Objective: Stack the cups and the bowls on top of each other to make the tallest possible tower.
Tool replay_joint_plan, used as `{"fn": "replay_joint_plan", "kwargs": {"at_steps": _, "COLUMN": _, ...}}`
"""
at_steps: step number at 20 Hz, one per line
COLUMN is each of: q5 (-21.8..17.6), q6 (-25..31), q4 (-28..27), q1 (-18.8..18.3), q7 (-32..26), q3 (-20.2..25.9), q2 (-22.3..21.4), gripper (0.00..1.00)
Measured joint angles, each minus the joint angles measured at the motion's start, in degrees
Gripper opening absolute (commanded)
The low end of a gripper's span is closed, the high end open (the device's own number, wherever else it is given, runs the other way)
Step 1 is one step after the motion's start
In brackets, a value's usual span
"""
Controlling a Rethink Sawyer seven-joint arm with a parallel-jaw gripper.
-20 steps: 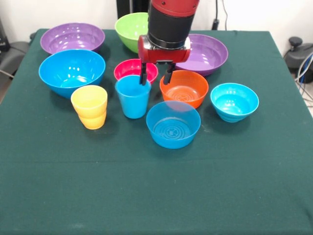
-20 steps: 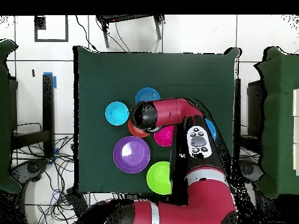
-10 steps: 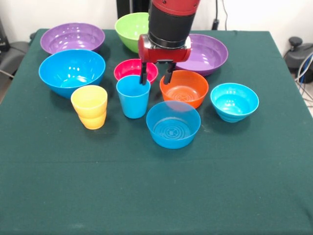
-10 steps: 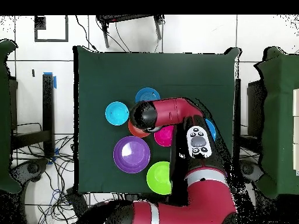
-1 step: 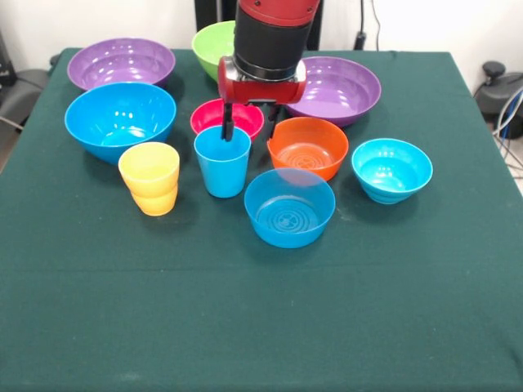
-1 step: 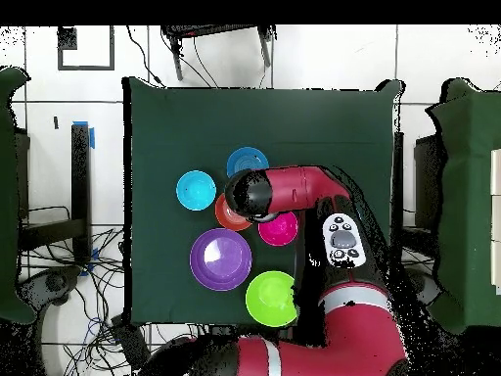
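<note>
End effector (image 5: 248,126) open above sky-blue tapered cup (image 5: 222,162)

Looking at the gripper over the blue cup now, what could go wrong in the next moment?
1. The gripper is open, one finger inside the rim of the blue cup and the other to the right of it. Closing off-centre may tip the cup.
2. The pink-red bowl and the orange bowl stand close behind and beside the cup, so the outer finger may bump them.
3. The yellow cup is close; a sliding blue cup could knock it.
</note>
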Motion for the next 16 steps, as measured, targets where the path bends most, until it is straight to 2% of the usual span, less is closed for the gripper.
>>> {"fn": "replay_joint_plan", "kwargs": {"at_steps": 16, "q5": 0.01, "q6": -2.62, "q4": 0.64, "q1": -0.06, "q7": 0.00, "q3": 0.01, "q2": 0.96, "gripper": 1.00}}
